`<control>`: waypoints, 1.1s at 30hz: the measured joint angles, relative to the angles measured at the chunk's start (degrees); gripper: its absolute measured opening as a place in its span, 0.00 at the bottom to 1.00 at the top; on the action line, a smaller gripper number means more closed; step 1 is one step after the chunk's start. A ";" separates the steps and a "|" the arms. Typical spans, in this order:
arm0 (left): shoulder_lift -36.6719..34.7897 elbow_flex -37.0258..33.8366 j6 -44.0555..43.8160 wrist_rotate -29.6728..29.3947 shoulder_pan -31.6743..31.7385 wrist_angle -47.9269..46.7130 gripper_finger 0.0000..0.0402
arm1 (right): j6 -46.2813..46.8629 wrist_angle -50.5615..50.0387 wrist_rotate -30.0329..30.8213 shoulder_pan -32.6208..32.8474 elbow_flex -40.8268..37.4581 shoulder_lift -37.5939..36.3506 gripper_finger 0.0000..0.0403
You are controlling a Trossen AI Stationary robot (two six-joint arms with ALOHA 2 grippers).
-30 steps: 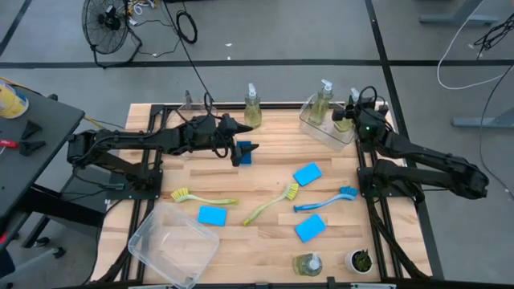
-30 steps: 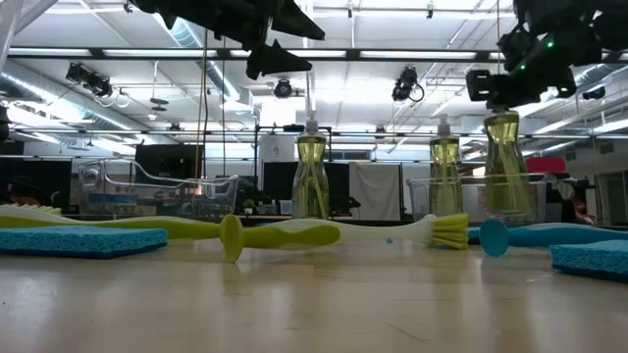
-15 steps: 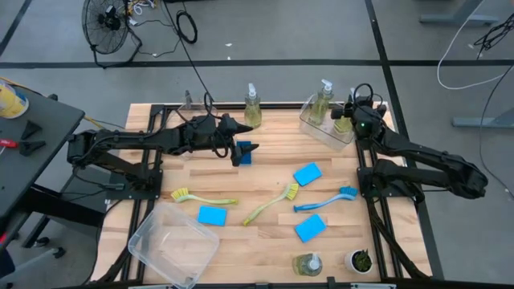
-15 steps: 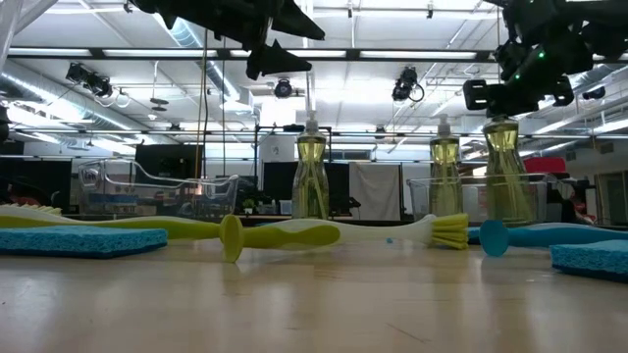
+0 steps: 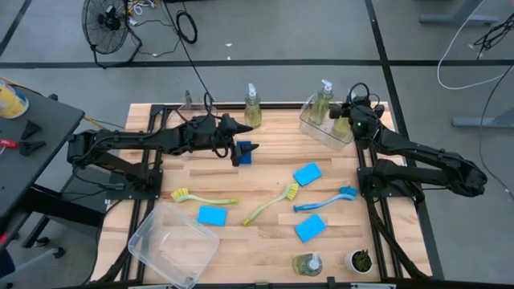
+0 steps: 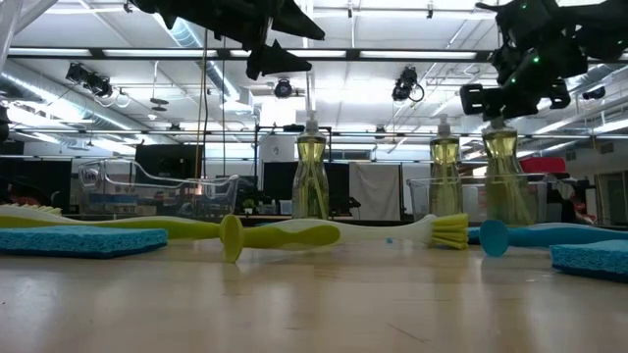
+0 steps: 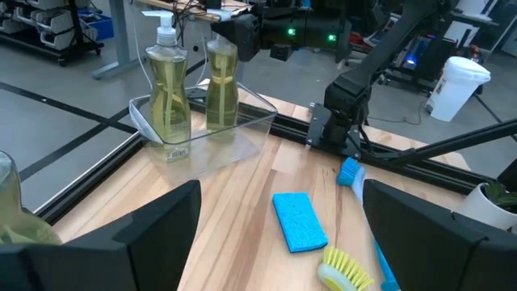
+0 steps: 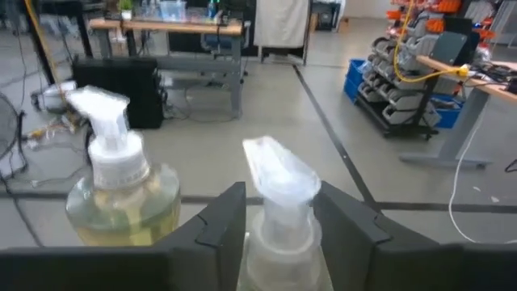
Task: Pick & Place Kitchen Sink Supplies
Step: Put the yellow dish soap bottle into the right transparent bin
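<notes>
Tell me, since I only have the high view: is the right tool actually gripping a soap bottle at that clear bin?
Observer: No. The right wrist view shows the right tool opening around the soap bottle at its pump neck.
Operator: Is the bottle inside the bin?
Observer: In the left wrist view its lower part sits within the clear bin, beside a second bottle. I can't tell if it touches the floor.
Operator: And the left tool?
Observer: Its wrist view shows the left tool wide open, holding nothing.
</notes>
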 joint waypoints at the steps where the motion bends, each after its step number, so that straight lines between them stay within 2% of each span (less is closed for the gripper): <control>1: -0.02 0.00 0.00 0.00 0.00 0.00 0.86 | 0.28 0.15 -0.02 0.00 0.04 0.00 0.37; 9: 0.00 0.00 0.00 -0.02 0.00 0.00 0.86 | 0.84 -0.30 -0.04 0.02 0.02 0.10 0.46; 17: 0.00 0.00 0.00 -0.42 -0.02 0.00 0.86 | 0.33 -0.44 -1.71 0.02 -0.04 -0.94 0.60; 24: 0.00 0.00 0.02 -0.85 -0.02 0.00 0.86 | -6.18 -0.32 -1.81 0.02 -0.08 -1.62 0.72; 33: 0.00 0.00 0.37 -0.90 -0.02 0.00 0.86 | -9.65 0.70 -1.80 0.60 -0.09 -2.96 0.74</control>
